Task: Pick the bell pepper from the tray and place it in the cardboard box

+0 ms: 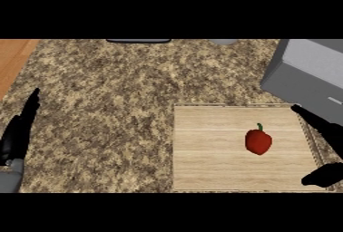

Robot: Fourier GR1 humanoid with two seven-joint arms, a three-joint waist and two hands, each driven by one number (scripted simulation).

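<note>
Counter (114,99): speckled stone top, the largest item. We see it running under both hands and filling the ground between them.

Tray (208,167): pale wooden board lying flat on the counter. Its right edge sits between the fingers and thumb of the right hand, and it is well apart from the left hand.

Grey box (311,77): stands just beyond the right hand's fingertips, at the tray's far right corner. It looks grey to us, not cardboard brown, but we take it for the task's box. Its opening is not in view.

Left hand (17,136): at the view's left edge, fingers straight and pointing up, at rest and holding nothing.

Right hand (326,129): at the view's right edge. It is spread wide, long fingers above and thumb below, with nothing between them but the tray's edge.

Bell pepper (258,141): red with a green stem, standing on the tray. It lies near the right hand's open span, on its inner side, and we see no contact.

Step in hand, as we judge it: the approach to the pick. The pepper is not yet grasped.

Next move calls for: bringing the right hand inward over the tray until the pepper sits between fingers and thumb, then closing round it before any lift toward the box.
</note>
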